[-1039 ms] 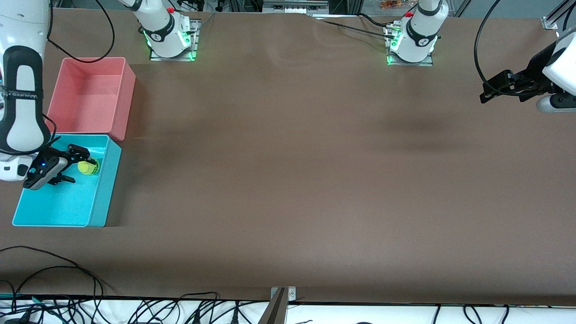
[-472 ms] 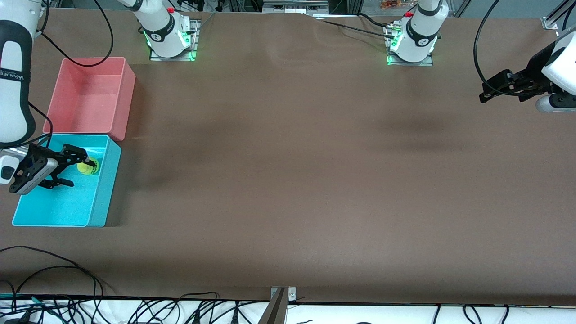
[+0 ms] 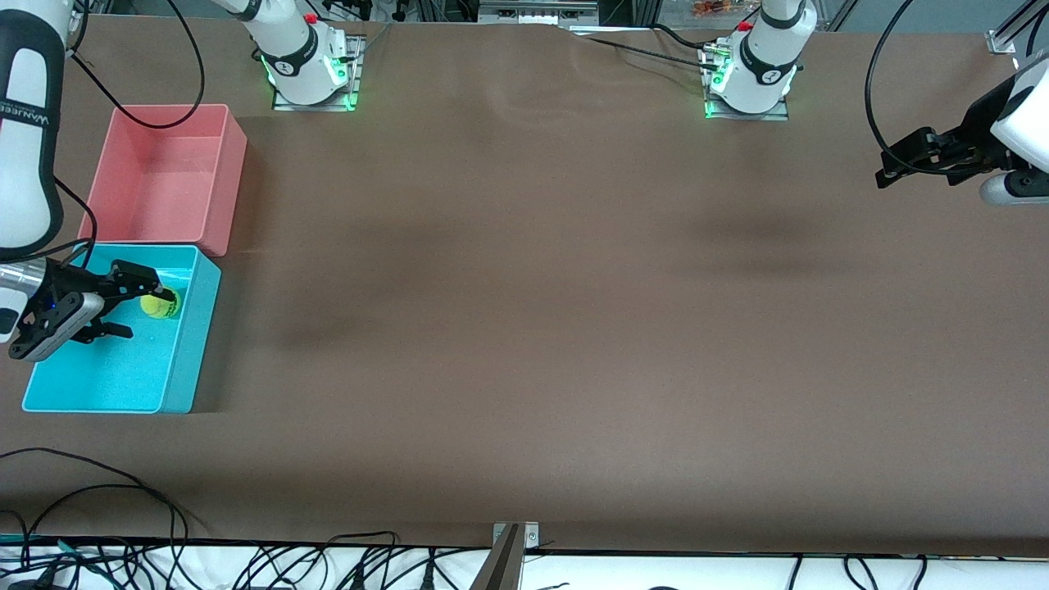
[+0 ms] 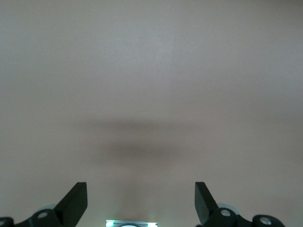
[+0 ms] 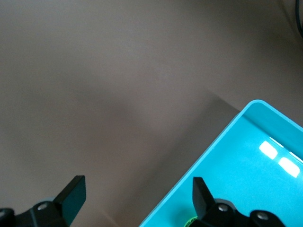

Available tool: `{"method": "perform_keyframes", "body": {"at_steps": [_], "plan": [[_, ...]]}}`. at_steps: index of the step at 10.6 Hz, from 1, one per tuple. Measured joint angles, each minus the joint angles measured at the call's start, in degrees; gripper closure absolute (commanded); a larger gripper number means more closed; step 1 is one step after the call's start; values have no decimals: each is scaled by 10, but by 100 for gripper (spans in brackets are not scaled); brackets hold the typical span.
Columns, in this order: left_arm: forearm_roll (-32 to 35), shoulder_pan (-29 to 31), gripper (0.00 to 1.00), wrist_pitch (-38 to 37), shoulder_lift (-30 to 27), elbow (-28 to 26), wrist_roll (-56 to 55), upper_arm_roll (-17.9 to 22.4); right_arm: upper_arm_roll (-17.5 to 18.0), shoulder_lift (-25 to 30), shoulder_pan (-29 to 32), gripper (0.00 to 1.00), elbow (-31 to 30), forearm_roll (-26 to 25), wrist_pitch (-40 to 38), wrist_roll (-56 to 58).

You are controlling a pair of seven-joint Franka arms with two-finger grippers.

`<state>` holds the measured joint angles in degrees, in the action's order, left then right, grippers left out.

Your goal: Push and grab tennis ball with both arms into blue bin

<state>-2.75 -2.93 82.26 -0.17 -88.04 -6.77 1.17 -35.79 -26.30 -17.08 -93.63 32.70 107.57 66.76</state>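
The tennis ball (image 3: 159, 306) lies in the blue bin (image 3: 123, 377), close to the bin wall next to the pink bin. My right gripper (image 3: 149, 312) hangs open over that bin, one fingertip just above the ball and not holding it. In the right wrist view the right gripper (image 5: 137, 184) is open over the blue bin's rim (image 5: 213, 149), and only a green sliver of the ball (image 5: 191, 221) shows. My left gripper (image 3: 885, 170) waits open and empty over bare table at the left arm's end. The left wrist view shows the left gripper (image 4: 140, 189) above brown table, with part of a green-lit base at the bottom edge.
A pink-red bin (image 3: 164, 176) stands beside the blue bin, farther from the front camera. Two small white arms with green-lit bases (image 3: 307, 65) (image 3: 754, 74) stand along the table's back edge. Black cables (image 3: 98, 492) trail over the front edge.
My right gripper has drawn back a little toward the right arm's end of the table, still open. The ball has stayed in the blue bin. The left gripper has hardly moved.
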Motion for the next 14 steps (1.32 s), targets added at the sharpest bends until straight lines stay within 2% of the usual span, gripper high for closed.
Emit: {"method": "perform_keyframes", "body": {"at_steps": [2,4,6,10,12,13,14], "plan": [[0,0,0,0,0,0,0,0,-8,6,-8,0,40,-13,-49,-44],[0,0,0,0,0,0,0,0,-7,10,-14,0,66,-40,-63,-104],[0,1,0,0,0,0,0,1,19,27,-16,0,75,-80,-65,-158],[0,3,0,0,0,0,0,1,117,82,-7,0,76,-182,-67,-332],[0,5,0,0,0,0,0,1,200,108,51,0,76,-231,-68,-385],[0,5,0,0,0,0,0,1,231,118,78,0,76,-246,-69,-408],[0,5,0,0,0,0,0,1,245,127,93,0,76,-250,-77,-436]]}}
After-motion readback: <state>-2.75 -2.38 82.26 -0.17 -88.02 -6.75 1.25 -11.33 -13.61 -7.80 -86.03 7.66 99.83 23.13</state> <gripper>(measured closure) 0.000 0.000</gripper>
